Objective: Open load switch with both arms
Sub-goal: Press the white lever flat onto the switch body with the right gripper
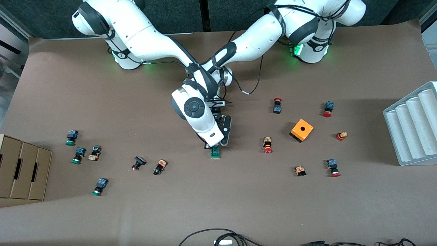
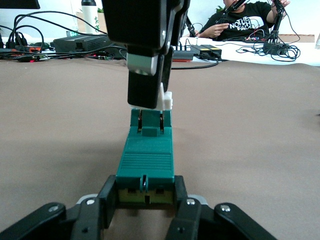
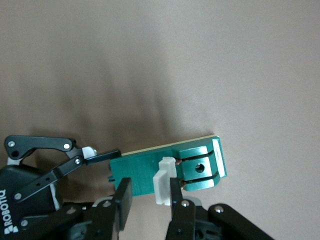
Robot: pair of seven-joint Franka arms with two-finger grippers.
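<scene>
The load switch (image 1: 215, 152) is held up off the table near its middle, with both arms bending down over it. The left gripper (image 2: 145, 200) is clamping one end of the green block between closed fingers, while the right gripper (image 3: 150, 197) has one finger against what seems to be the white plastic piece (image 3: 163, 181) toward the block's other end.

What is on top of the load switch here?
On the load switch sits a white plastic piece, touched by one finger of the right gripper. The left gripper clamps the switch's end. The ribbed middle is bare; what lies under the right gripper's fingers is hidden.
</scene>
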